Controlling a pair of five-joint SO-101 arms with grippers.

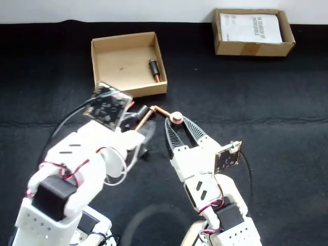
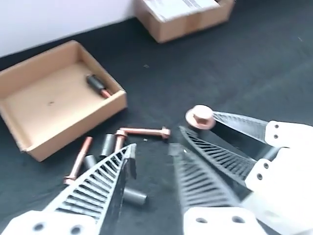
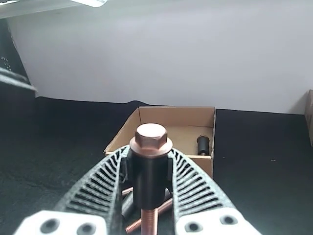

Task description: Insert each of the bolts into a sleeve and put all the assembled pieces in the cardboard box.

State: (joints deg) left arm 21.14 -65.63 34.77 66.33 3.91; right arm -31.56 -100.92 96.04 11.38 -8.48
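My right gripper (image 3: 149,157) is shut on a black sleeve (image 3: 148,178) with a copper bolt (image 3: 150,137) through it, head uppermost. In the high view that assembled piece (image 1: 176,118) is held well above the table, in front of the open cardboard box (image 1: 109,42). One assembled piece (image 1: 155,70) lies inside the box by its right wall. My left gripper (image 2: 152,148) stands open over loose copper bolts (image 2: 145,131) and black sleeves (image 2: 135,197) on the black cloth. The right gripper (image 2: 201,123) shows beside it.
A second cardboard box (image 1: 253,50) with a printed sheet in it stands at the back right. Another bolt (image 2: 78,160) and sleeve (image 2: 107,144) lie near the box's front wall (image 2: 78,131). A white wall rises behind the table.
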